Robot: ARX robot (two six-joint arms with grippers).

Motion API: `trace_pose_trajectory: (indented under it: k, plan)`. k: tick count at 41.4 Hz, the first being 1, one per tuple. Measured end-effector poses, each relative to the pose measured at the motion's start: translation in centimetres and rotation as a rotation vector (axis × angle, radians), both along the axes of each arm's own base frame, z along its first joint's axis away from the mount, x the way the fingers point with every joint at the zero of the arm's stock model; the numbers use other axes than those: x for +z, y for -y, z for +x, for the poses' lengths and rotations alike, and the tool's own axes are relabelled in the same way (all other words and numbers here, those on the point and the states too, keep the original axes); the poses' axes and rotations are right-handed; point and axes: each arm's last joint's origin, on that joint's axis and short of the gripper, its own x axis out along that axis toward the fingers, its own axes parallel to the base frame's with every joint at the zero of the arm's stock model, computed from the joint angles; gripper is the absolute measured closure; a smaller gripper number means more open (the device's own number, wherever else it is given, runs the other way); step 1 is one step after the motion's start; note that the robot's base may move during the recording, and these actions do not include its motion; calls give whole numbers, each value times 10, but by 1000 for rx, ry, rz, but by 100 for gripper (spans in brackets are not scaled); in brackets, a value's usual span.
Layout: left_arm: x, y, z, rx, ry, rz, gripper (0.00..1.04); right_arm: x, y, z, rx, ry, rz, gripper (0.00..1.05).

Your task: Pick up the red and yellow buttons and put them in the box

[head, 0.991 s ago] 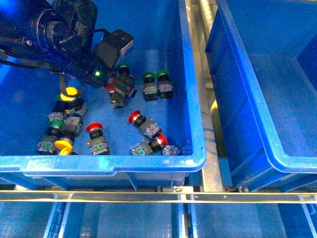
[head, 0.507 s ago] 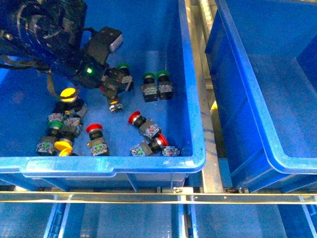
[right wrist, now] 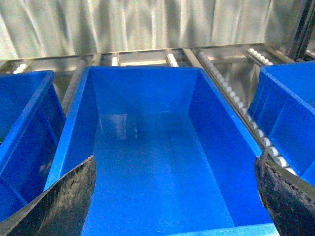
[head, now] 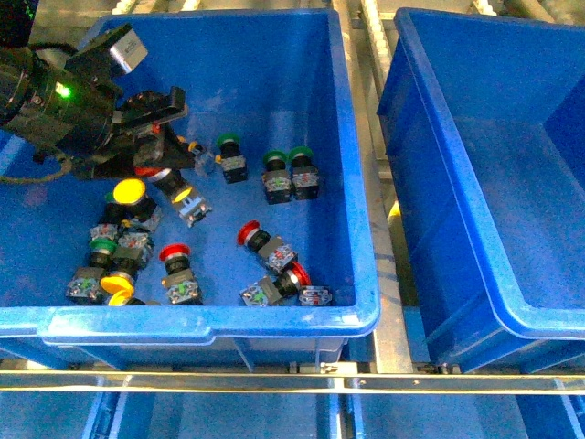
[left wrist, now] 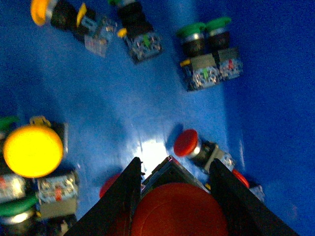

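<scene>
1. Front: the left tool (head: 157, 151) clamps a red button (head: 149, 170) over the left bin (head: 274, 55); the box (head: 475, 183) stands right of it.
2. Left wrist: the red button (left wrist: 179, 211) sits between the fingers (left wrist: 118, 196).
3. Right wrist: the right tool (right wrist: 174, 167) gapes wide before the box (right wrist: 142, 88).

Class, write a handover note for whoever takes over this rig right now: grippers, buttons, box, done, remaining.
Left gripper: shut on a red button, held above the source bin floor.
Right gripper: open, empty, over the box.
Done: nothing visible in the box.
Remaining: deliver the held button, then the loose red buttons and yellow buttons in the source bin; green buttons stay.
</scene>
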Motion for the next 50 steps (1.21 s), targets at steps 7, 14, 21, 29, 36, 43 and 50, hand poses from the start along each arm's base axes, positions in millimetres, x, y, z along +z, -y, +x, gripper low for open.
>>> trace_pose_trajectory:
  k: [7,14,21,29,36,43,50]
  plan:
    - [2,4,-20,-3,-135,-120,71,0,0,0,0,0,0,7]
    - [15,18,-43,-53,-201,-224,71,0,0,0,0,0,0,7]
    - [29,38,-59,-110,-232,-308,71,0,0,0,0,0,0,7]
    - [38,58,-63,-122,-252,-396,71,0,0,0,0,0,0,7]
    - [45,75,-64,-107,-290,-477,71,0,0,0,0,0,0,7]
    - [54,91,-65,-108,-327,-523,71,0,0,0,0,0,0,7]
    - [60,117,-67,-141,-344,-578,71,0,0,0,0,0,0,7]
